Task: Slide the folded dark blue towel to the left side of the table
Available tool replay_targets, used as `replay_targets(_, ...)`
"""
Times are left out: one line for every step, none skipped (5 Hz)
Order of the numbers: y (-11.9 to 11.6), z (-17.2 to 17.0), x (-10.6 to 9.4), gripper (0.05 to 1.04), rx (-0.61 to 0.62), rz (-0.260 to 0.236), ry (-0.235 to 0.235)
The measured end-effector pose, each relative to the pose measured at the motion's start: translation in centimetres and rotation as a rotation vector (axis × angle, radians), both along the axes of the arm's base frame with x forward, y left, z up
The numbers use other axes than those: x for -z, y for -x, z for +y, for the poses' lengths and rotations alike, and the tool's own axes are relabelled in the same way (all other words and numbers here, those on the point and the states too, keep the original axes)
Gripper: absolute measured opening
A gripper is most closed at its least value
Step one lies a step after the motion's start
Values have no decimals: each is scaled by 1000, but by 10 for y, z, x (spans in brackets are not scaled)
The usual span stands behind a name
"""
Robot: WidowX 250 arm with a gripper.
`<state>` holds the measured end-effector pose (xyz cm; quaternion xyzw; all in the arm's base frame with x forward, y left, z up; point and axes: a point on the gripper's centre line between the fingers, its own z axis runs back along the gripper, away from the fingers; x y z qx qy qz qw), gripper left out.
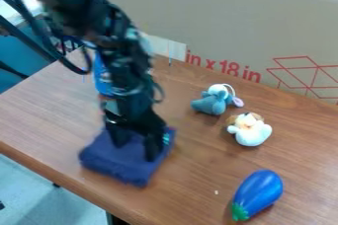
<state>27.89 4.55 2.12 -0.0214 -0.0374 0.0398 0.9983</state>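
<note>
Robot arm and claw above the worktop. The arm was cut off at the upper-left edge of the view, and its outline was blurred. The claw stood with its two fingers spread apart over one dark blue folded cloth, which lay directly below it and was partly covered by the fingers; whether they touched the fabric could not be told. Behind the claw, one bright blue object was mostly hidden by the arm; whether it was a container, and what it held, could not be determined. Two small soft toys lay to the right of the claw: a grey-blue one, farther back, and a white-and-brown one. One blue toy eggplant with a green stem lay well apart from the claw, nearer the camera. Beyond all of these, one cardboard panel bordered the worktop, cut off on the right.
</note>
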Motion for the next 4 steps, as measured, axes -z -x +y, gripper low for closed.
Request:
replay_targets(4, 41, -5, 1005, -137, -12, 28)
replay_targets(0, 67, -7, 1005, -191, 24, 47)
replay_targets(1, 94, -12, 1005, -243, 49, 46)
replay_targets(7, 116, -15, 1005, -285, 78, 36)
